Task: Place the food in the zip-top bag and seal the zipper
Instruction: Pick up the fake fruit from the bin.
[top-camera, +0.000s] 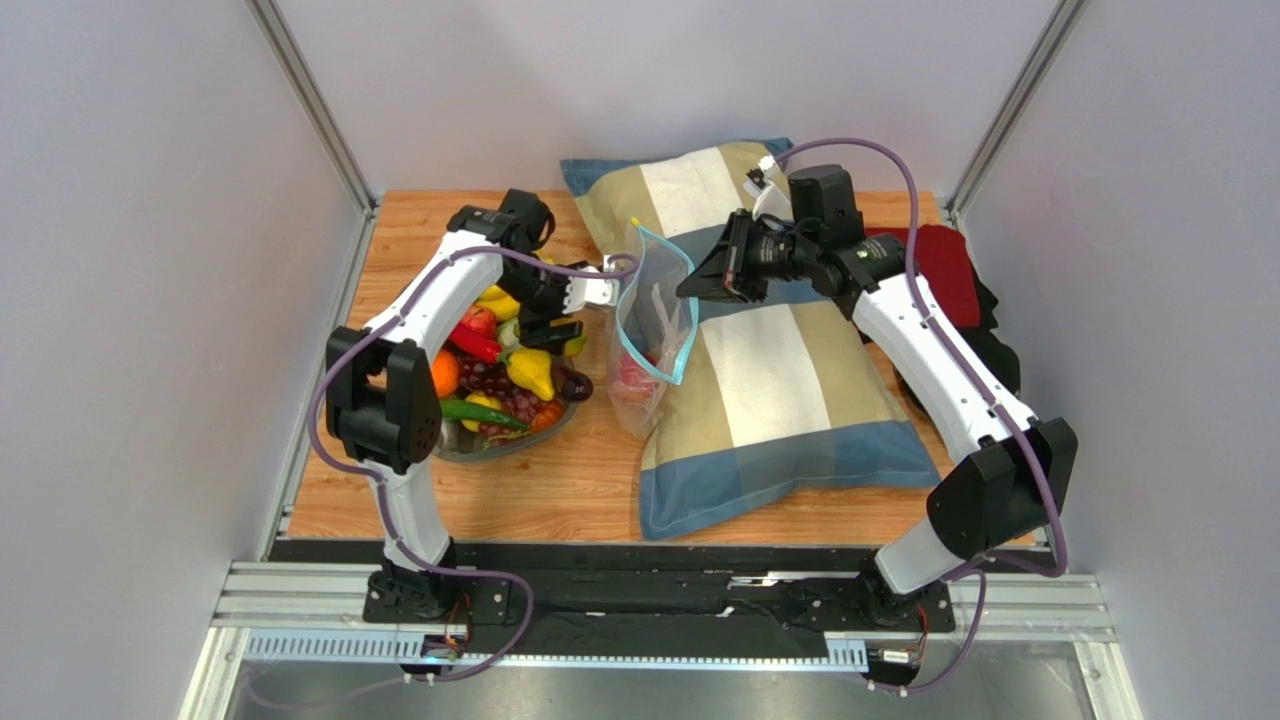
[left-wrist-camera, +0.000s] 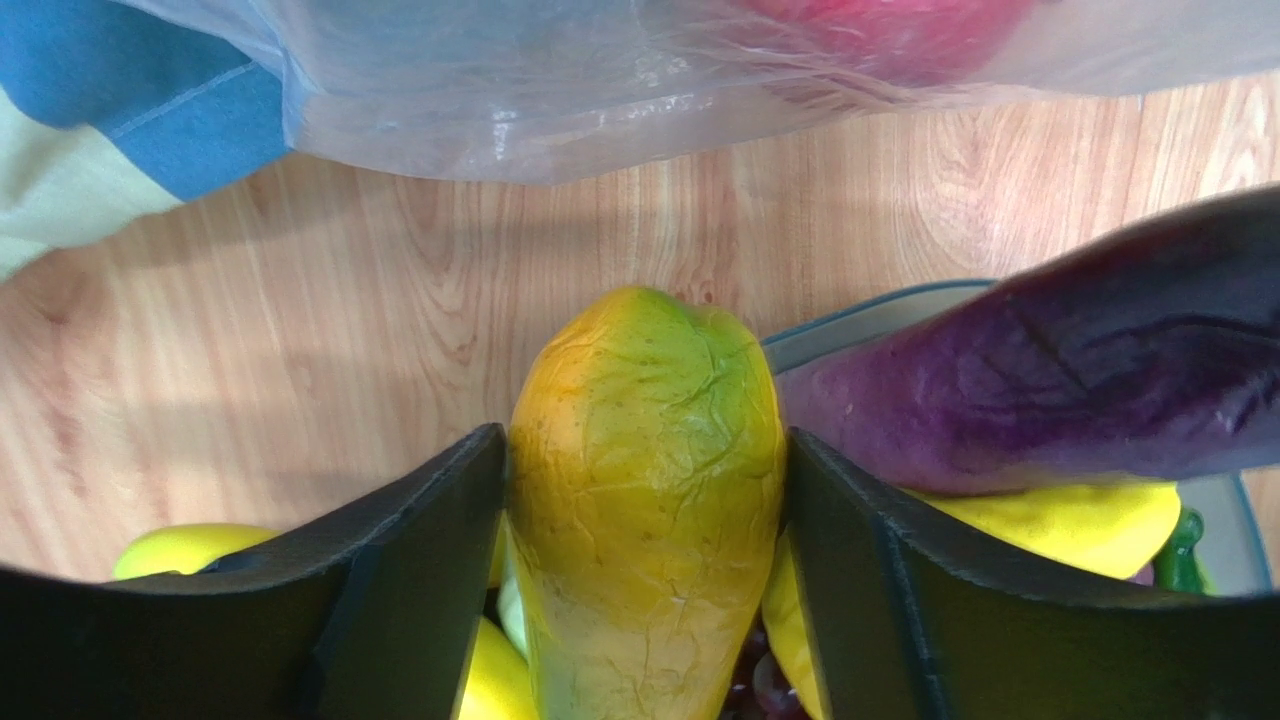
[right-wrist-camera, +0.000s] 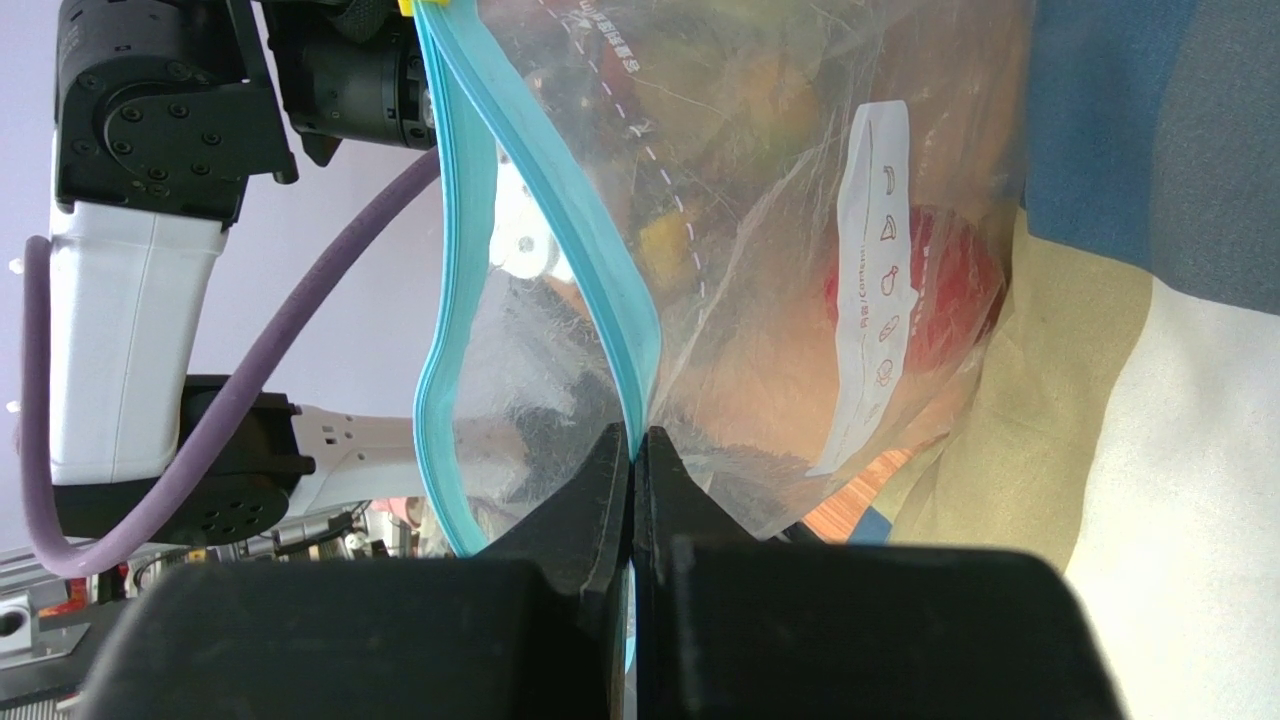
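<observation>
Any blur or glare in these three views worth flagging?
Top external: sharp, evenly lit. Left wrist: mango crisp, purple eggplant soft-edged, glints on the zip-top bag. Right wrist: dark right claw lacks detail; food hazy through the bag's plastic.

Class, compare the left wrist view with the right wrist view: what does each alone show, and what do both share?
Left wrist only: left fingers clamping a yellow-green fruit, a purple eggplant, the dish rim. Right wrist only: right fingers pinching the blue zipper, the white label. Both: the clear bag holding a red piece, and the pillow.
</observation>
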